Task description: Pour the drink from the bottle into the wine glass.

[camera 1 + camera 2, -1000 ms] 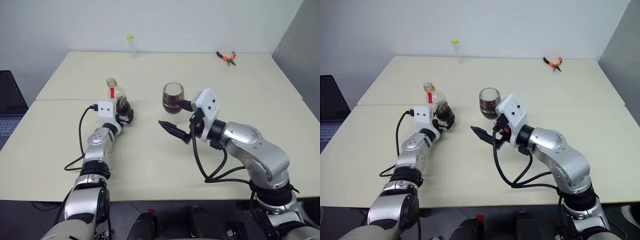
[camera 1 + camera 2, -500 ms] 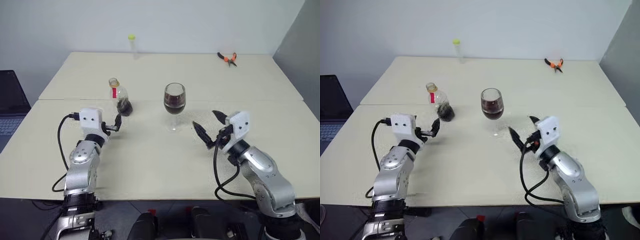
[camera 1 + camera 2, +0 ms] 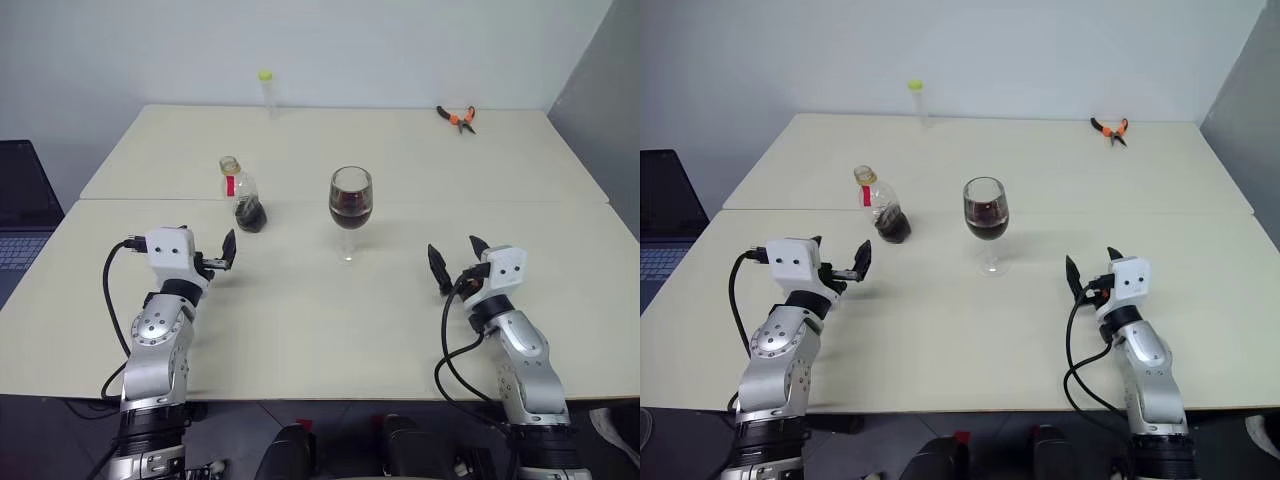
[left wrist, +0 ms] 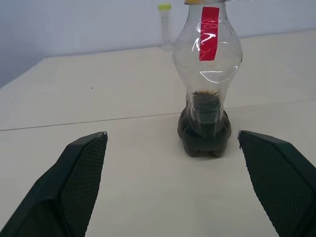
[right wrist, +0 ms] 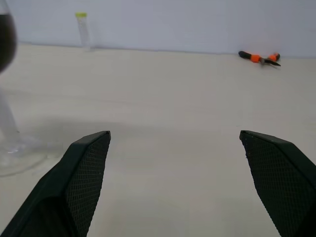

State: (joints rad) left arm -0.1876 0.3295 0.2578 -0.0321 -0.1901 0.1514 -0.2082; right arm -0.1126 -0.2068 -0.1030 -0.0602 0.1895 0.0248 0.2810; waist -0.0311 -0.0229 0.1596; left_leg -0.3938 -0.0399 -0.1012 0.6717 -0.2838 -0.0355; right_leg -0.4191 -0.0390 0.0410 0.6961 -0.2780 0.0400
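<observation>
- Where the two pale slabs of the worktop point(image 3: 300, 330) meet, the bottle point(image 3: 243, 193) stands upright just on the near side of the seam, with the wine glass point(image 3: 350, 210) to its right, the two apart.
- The drink point(image 3: 349, 213) fills roughly the lower half of the glass bowl; a dark remnant sits in the bottle's base, the upper body clear.
- In the left wrist view the bottle's top is cut off at the frame edge, so just a sliver of yellow shows at its mouth point(image 4: 200, 2); whether it is capped I cannot tell for certain.
- The left gripper point(image 3: 226, 252) hangs near the bottle on its near-left side, fingers spread wide, holding nothing; one finger is mostly hidden behind its white camera block in the head views.
- The right gripper point(image 3: 456, 262) is well to the right of the glass, near side, fingers apart and empty.
- In the right wrist view the glass is cut off: just part of the bowl, stem and foot point(image 5: 15, 153) show.
- Far back stand a thin clear tube point(image 3: 265, 92) with a yellow-green cap and, at the far right, orange-handled pliers point(image 3: 455, 117), small and hard to make out in detail.
- A dark laptop point(image 3: 22, 215) is cropped at the left edge.
</observation>
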